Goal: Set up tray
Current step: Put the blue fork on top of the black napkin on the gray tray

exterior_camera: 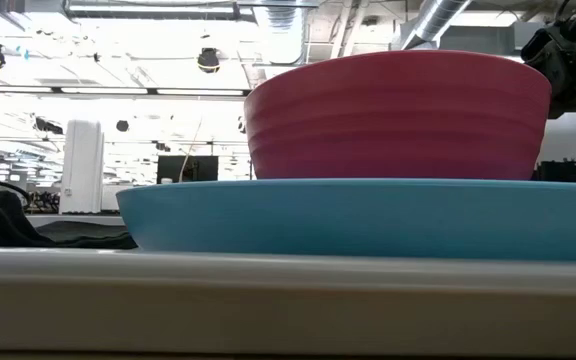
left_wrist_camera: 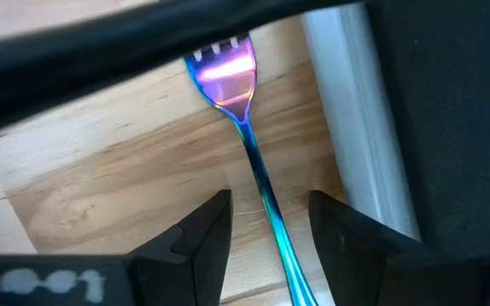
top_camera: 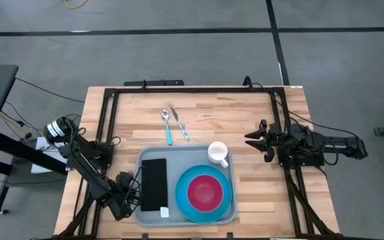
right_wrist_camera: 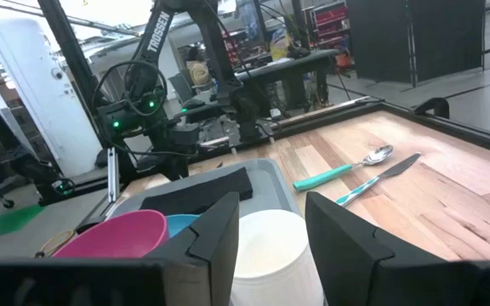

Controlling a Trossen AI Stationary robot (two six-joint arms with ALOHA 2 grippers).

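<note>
The worktop (top_camera: 245, 127) carries the tray (top_camera: 141, 159) at the middle of its near edge, long side parallel to that edge. This placement puts it within reach of both arms.

Inside the tray, a round blue plate (top_camera: 183, 197) fills the right half and supports a pink bowl (top_camera: 205, 191); nesting the two saves floor space for further items. A black folded napkin (top_camera: 154, 183) lies along the left half. A white mug (top_camera: 218, 153) occupies the far right corner, handle toward the near edge.

Outside the tray, near the far edge, a teal-handled spoon (top_camera: 168, 127) and a knife (top_camera: 179, 123) lie side by side, presumably awaiting transfer. An iridescent fork (left_wrist_camera: 247, 136) lies on bare wood just beside the tray's left rim.

The left gripper (left_wrist_camera: 267, 228) sits low at the near left corner, fingers spread on either side of the fork handle; contact with the handle cannot be confirmed. The right gripper (top_camera: 251, 139) waits at the right edge, fingers apart, holding nothing.
</note>
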